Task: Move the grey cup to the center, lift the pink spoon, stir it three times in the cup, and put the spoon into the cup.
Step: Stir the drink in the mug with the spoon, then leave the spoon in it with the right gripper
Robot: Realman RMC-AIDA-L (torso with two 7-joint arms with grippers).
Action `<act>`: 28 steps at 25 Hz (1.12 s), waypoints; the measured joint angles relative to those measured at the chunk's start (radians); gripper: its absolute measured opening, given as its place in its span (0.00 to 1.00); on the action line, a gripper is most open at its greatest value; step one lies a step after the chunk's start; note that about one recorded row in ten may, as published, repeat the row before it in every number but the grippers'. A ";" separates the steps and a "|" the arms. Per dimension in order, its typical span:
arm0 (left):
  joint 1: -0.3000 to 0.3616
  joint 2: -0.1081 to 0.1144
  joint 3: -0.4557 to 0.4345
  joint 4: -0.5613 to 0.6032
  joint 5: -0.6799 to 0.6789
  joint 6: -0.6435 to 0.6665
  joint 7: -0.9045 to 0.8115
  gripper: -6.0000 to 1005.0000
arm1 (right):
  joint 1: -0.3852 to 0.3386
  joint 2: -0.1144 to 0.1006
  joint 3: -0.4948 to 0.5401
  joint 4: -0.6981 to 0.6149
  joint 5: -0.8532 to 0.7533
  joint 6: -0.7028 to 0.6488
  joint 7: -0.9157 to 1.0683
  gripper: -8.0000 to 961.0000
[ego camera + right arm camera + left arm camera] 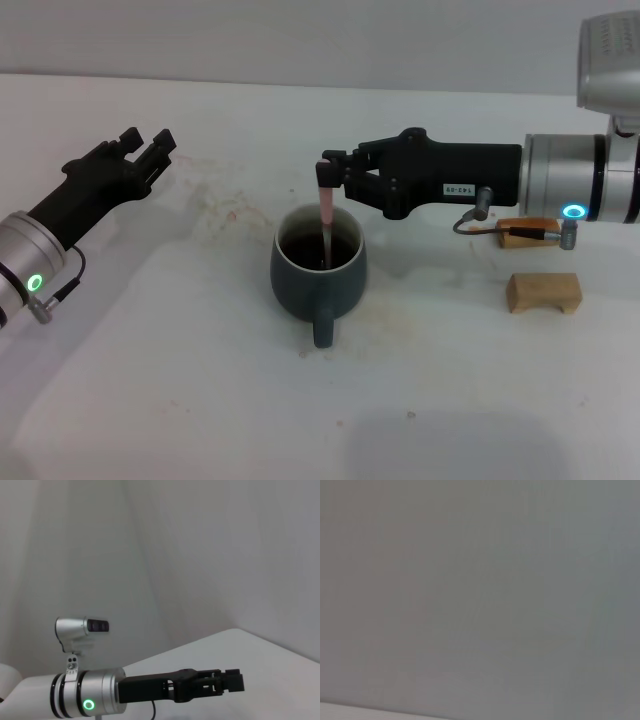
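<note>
You see a blue-grey cup (318,268) with white inside and dark brown liquid, a pale pink spoon (327,213), two tan blocks (543,292), black grippers (330,174), green and blue ring lights.

white table (200,400), grey cup (318,272), wooden blocks (543,292)

Right gripper (331,172) reaches in from right, fingers pinched shut. Left gripper (148,148) hovers at left, slightly parted.
</note>
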 joint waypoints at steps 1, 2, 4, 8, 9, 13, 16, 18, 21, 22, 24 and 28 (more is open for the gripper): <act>-0.002 0.000 0.000 0.000 0.000 0.000 0.000 0.50 | -0.008 -0.001 0.001 -0.011 0.000 0.002 0.004 0.10; -0.003 0.000 0.000 0.000 0.000 0.000 0.000 0.50 | -0.008 -0.001 0.001 -0.011 0.000 0.002 0.004 0.10; -0.005 0.000 0.000 -0.001 0.000 0.000 0.000 0.50 | -0.015 -0.002 0.006 -0.022 -0.002 0.010 0.007 0.10; -0.008 0.003 -0.002 -0.001 0.000 -0.001 -0.001 0.50 | -0.017 -0.004 0.012 -0.028 -0.006 0.037 0.008 0.10; -0.009 0.003 -0.005 -0.001 0.000 -0.001 -0.001 0.50 | -0.015 -0.004 0.012 -0.029 -0.006 0.048 0.009 0.10; -0.010 0.005 -0.010 -0.001 0.000 -0.003 -0.001 0.50 | -0.006 -0.005 0.012 -0.029 -0.006 0.092 0.009 0.10; -0.011 0.007 -0.011 -0.001 0.000 -0.003 -0.001 0.50 | 0.009 -0.005 0.011 -0.023 -0.007 0.118 0.009 0.10; -0.011 0.007 -0.011 -0.001 0.000 -0.003 -0.001 0.50 | 0.027 -0.004 0.009 -0.020 -0.007 0.132 0.008 0.10; -0.012 0.008 -0.011 -0.001 0.000 -0.004 -0.001 0.50 | 0.038 -0.001 0.004 -0.019 -0.008 0.135 0.005 0.10; -0.012 0.008 -0.011 -0.001 0.000 -0.004 -0.001 0.50 | 0.045 0.000 0.001 -0.016 -0.008 0.136 0.005 0.10; -0.012 0.009 -0.011 -0.001 0.000 -0.004 -0.001 0.50 | 0.060 0.002 -0.006 -0.008 -0.008 0.136 0.004 0.10; -0.011 0.009 -0.011 0.000 0.000 -0.005 0.000 0.50 | 0.083 0.004 -0.029 0.013 -0.008 0.137 0.002 0.10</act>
